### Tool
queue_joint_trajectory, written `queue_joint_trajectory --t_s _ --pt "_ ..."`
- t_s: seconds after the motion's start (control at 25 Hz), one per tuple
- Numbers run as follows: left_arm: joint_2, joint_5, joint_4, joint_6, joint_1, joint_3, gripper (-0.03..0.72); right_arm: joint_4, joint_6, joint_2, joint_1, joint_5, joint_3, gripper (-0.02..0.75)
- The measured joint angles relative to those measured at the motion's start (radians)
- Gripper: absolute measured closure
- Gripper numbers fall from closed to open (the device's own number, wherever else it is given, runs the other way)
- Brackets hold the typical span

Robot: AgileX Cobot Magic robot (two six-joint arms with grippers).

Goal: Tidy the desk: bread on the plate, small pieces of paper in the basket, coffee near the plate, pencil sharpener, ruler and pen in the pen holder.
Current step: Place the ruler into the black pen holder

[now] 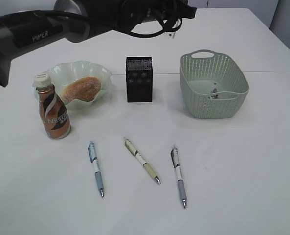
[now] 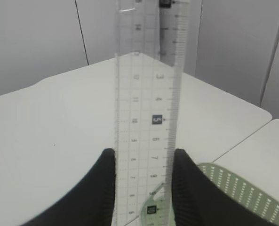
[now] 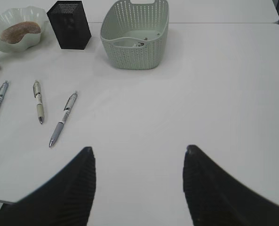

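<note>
**Inspector:** Firstly, the left side of the desk [image 1: 242, 196]. What stands there?

**Assistant:** Farthest left, the Nescafe coffee bottle [image 1: 53, 111] is upright, just in front of the pale green ruffled plate [image 1: 98, 73]. The bread [image 1: 80, 89] lies in that plate.

**Inspector:** Centre?

**Assistant:** The black mesh pen holder [image 1: 139, 79] is upright, between plate and basket. In front of it, three pens lie apart on the desk: a blue-grey pen [image 1: 96, 169], a yellowish pen [image 1: 142, 160] and a grey pen [image 1: 179, 176], all with tips toward the camera.

**Inspector:** Right side?

**Assistant:** The grey-green basket [image 1: 214, 85] holds something small on its floor (too small to identify with certainty).

**Inspector:** The grippers?

**Assistant:** The left gripper [image 2: 144, 188] is clamped on the clear ruler [image 2: 146, 122], one finger on each long edge; the ruler stands upright, crosswise through the jaws. It is held in the air, with the basket's rim visible below it in the left wrist view. The left arm [image 1: 37, 29] reaches across the top of the exterior view. The right gripper [image 3: 138, 183] stands with jaws wide apart and nothing between them, above bare desk, well apart from the pens.
</note>
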Motion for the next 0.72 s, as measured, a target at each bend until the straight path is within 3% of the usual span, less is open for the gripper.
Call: queue_joint_trajectory --t_s 0.72 --pt "-0.185 0.194 0.03 0.0 0.004 0.0 0.456 0.0 0.0 0.0 0.0 -0.002 0.0 0.274"
